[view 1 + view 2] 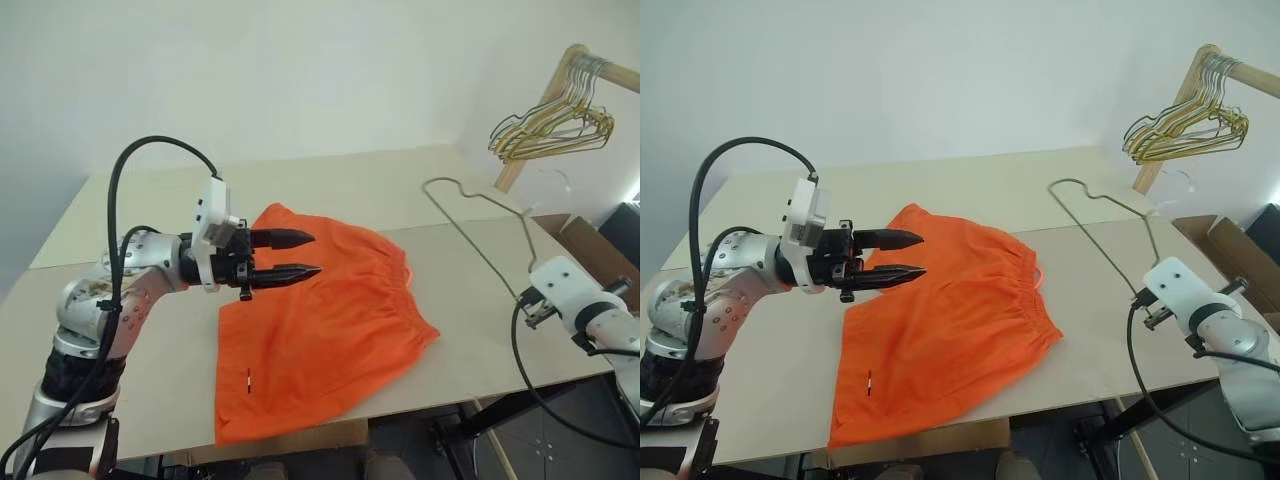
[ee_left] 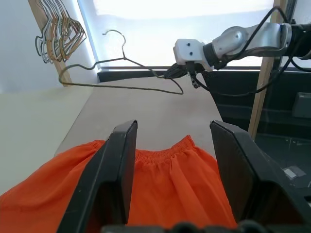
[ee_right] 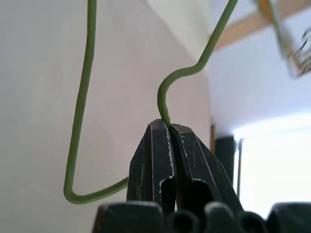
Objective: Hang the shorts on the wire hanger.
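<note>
Left tool [image 1: 312, 254] agape, right tool [image 3: 170, 127] clamped

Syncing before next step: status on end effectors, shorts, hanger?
Right end effector shut on wire hanger, lifted. Left end effector open, empty, over shorts. Shorts flat on table. Nothing in the way.

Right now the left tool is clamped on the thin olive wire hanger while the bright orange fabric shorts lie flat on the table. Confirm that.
Wrong arm. The right tool is clamped on the thin olive wire hanger, as the right wrist view shows; the left tool hangs open over the bright orange fabric shorts, which lie flat on the table.
</note>
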